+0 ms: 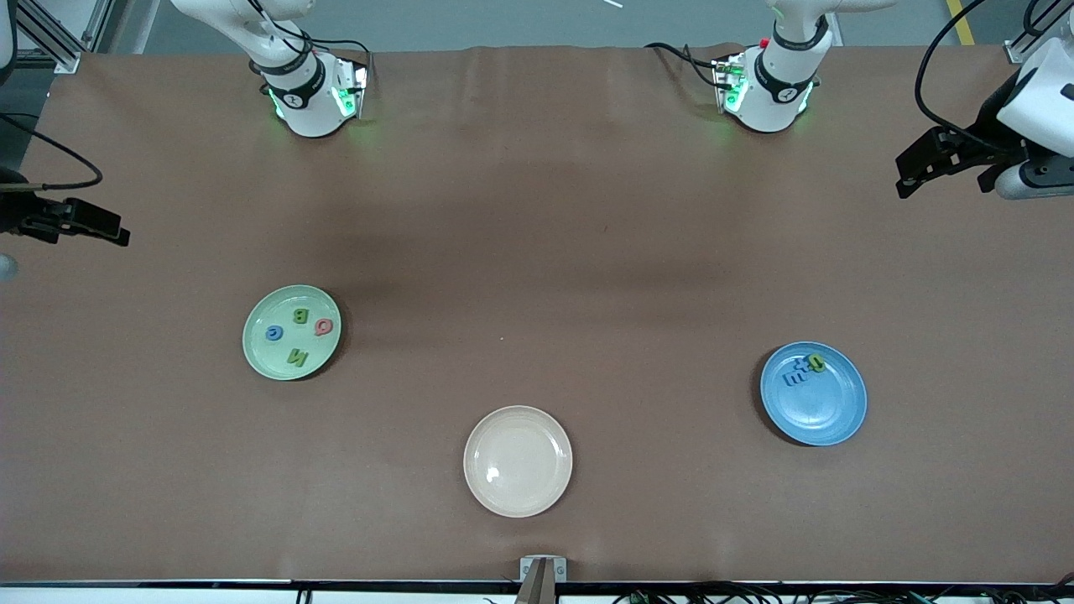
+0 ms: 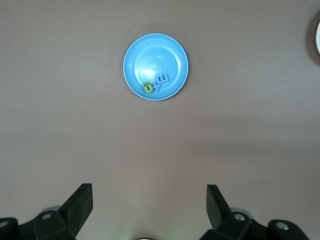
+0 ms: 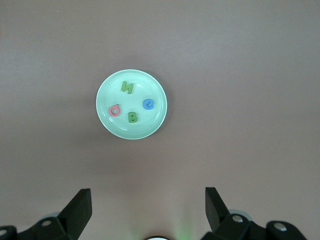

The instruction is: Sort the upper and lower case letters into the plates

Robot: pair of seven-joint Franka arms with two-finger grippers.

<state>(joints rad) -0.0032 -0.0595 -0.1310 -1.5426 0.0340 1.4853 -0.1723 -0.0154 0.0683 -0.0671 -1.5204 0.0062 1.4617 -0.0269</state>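
The pale green plate [image 1: 252,352] lies toward the right arm's end of the table. It holds a green B [image 1: 299,315], a red letter [image 1: 324,326], a blue c [image 1: 273,334] and a green N [image 1: 296,358]. The right wrist view shows this plate [image 3: 150,85] too. The blue plate [image 1: 826,415] lies toward the left arm's end and holds a green letter [image 1: 815,362] touching a small cluster of blue letters [image 1: 793,377]. The left wrist view shows it [image 2: 156,52] as well. My left gripper [image 1: 904,174] [image 2: 149,189] and right gripper [image 1: 117,231] [image 3: 147,191] are open and empty, high at the table's ends.
A beige plate [image 1: 518,495], with nothing in it, lies nearest the front camera at mid-table; its rim [image 2: 318,40] shows in the left wrist view. The two arm bases [image 1: 310,92] [image 1: 772,84] stand along the table's edge farthest from the front camera. The table has a smooth brown top.
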